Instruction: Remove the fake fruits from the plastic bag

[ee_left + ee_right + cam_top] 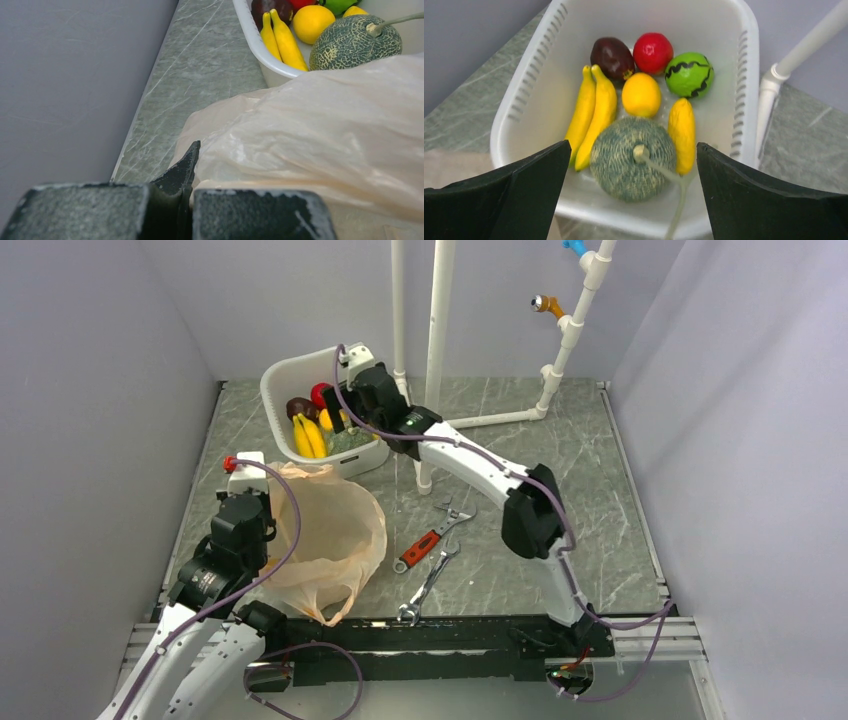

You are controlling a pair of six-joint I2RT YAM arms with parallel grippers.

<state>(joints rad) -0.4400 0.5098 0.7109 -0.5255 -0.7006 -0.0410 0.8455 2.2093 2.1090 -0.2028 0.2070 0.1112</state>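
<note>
The bananas, squash, striped ball and orange ball are seen lying together in the tub, outside the bag. The right hand is held released above them, fingers spread wide. The bag is held up, mouth open, just beside the tub. The left hand is clenched, apparently on the bag's rim.

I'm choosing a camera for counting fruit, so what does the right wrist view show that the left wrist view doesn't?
Only right wrist: the open right gripper, the white pipe. Only left wrist: the closed left gripper. Both: white tub, banana bunch, netted green melon, yellow-orange ball, maroon fruit, red ball; the plastic bag is large in the left wrist view, a beige sliver in the right.
</note>
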